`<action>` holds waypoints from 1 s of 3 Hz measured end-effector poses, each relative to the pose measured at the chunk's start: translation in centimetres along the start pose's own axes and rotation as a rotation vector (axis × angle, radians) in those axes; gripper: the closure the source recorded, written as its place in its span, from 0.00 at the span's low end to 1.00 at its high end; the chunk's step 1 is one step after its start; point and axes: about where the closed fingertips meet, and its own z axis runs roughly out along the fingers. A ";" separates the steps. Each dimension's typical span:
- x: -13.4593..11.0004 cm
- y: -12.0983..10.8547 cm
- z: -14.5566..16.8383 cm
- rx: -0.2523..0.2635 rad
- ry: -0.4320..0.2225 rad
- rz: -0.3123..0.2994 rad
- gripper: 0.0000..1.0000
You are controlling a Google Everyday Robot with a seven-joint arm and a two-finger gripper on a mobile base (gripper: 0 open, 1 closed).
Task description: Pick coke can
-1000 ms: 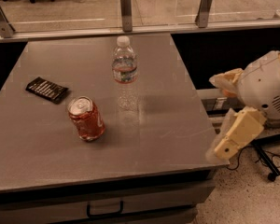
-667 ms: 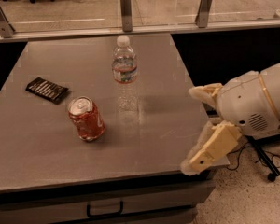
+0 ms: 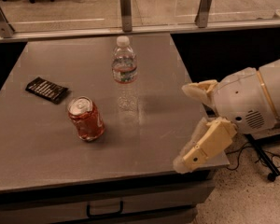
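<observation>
The coke can (image 3: 86,119) is red with a silver top and stands upright, slightly tilted in view, on the grey table (image 3: 46,153) left of centre. My gripper (image 3: 183,126) is at the table's right front corner, well to the right of the can and apart from it. Its two cream fingers (image 3: 207,146) are spread wide, with nothing between them. The gripper is open and empty.
A clear plastic water bottle (image 3: 125,73) stands upright behind and right of the can. A flat black snack packet (image 3: 47,89) lies at the left. A glass railing with metal posts (image 3: 125,9) runs behind the table. A drawer handle (image 3: 105,212) shows below the front edge.
My arm and gripper have moved left from beside the table to over its right front corner, closer to the can. The can, bottle and packet have not moved.
</observation>
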 end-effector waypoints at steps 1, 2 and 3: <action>-0.2 0.8 2.0 -0.014 -0.026 0.033 0.00; -0.6 1.7 6.1 -0.051 -0.114 0.085 0.00; -2.3 2.7 10.0 -0.088 -0.220 0.096 0.00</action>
